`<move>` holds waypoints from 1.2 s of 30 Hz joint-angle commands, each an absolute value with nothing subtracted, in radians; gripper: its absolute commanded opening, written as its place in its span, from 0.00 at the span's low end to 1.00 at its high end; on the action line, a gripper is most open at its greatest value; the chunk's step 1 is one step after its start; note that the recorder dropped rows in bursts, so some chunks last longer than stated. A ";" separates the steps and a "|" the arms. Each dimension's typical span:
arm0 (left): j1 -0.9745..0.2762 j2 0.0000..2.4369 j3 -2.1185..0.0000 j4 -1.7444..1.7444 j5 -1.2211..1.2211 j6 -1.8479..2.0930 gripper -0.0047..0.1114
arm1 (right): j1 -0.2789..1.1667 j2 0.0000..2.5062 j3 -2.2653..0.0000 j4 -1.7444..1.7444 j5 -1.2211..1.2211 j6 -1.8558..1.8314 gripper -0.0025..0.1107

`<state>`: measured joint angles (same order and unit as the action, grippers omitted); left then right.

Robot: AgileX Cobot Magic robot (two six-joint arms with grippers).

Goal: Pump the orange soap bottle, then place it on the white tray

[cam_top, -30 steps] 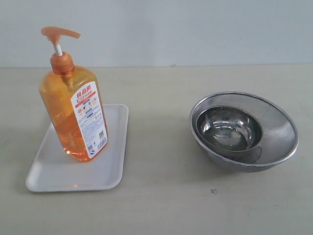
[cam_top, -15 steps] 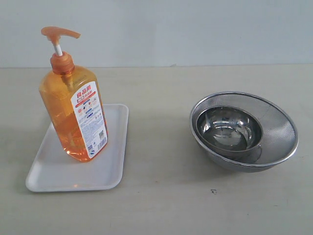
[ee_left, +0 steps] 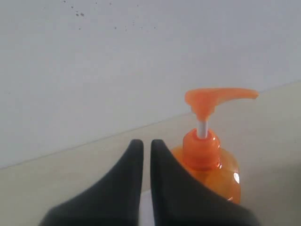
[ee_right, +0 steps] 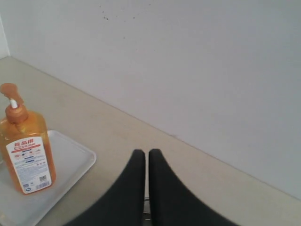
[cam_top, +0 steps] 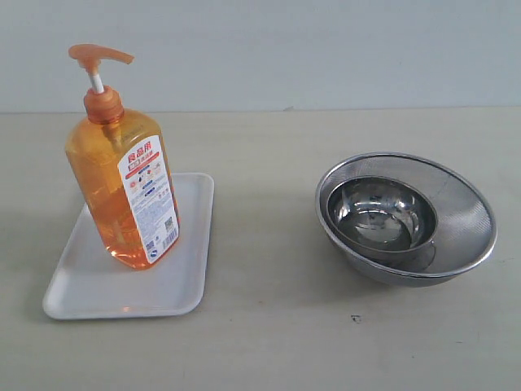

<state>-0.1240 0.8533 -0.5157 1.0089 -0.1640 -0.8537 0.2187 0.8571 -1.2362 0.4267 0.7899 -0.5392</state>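
Observation:
The orange soap bottle (cam_top: 122,191) stands upright on the white tray (cam_top: 98,285) at the left of the exterior view, its pump head (cam_top: 99,55) raised on the white stem. Neither gripper shows in that view. In the left wrist view my left gripper (ee_left: 146,143) is shut and empty, and the orange soap bottle (ee_left: 209,165) rises beyond its black fingers, apart from them. In the right wrist view my right gripper (ee_right: 146,153) is shut and empty, well away from the orange soap bottle (ee_right: 26,153) and the white tray (ee_right: 75,157).
A small steel bowl (cam_top: 378,216) sits inside a larger mesh-sided steel bowl (cam_top: 464,216) on the right of the beige table. A pale wall (cam_top: 326,49) runs behind the table.

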 commanded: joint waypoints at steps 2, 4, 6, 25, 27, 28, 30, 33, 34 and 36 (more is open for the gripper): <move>-0.122 0.844 -0.511 1.010 -0.095 -0.864 0.08 | 0.219 0.958 -1.233 0.578 0.792 -0.686 0.02; -0.122 0.844 -0.511 1.010 -0.076 -0.864 0.08 | 0.219 0.986 -1.233 0.618 0.792 -0.736 0.02; -0.122 0.844 -0.511 1.010 -0.074 -0.864 0.08 | 0.219 1.012 -1.233 0.657 0.792 -0.769 0.02; -0.114 1.042 -0.513 1.010 -0.089 -0.793 0.08 | 0.451 1.317 -1.233 0.883 0.724 -1.114 0.02; -0.097 1.053 -0.513 1.010 -0.122 -0.793 0.08 | 0.472 1.343 -1.233 0.883 0.717 -1.127 0.02; -0.085 1.055 -0.513 1.010 -0.145 -0.793 0.08 | 0.481 1.356 -1.233 0.883 0.715 -1.135 0.02; -0.052 1.059 -0.513 1.010 -0.195 -0.786 0.08 | 0.490 1.377 -1.233 0.883 0.712 -1.147 0.02; -0.002 1.059 -0.513 1.010 -0.242 -0.786 0.08 | 0.498 1.407 -1.233 0.883 0.701 -1.161 0.02; 0.010 1.059 -0.513 1.010 -0.250 -0.786 0.08 | 0.498 1.412 -1.233 0.883 0.698 -1.165 0.02; 0.039 1.059 -0.502 1.014 -0.311 -0.786 0.08 | 0.498 1.427 -1.222 0.895 0.683 -1.183 0.02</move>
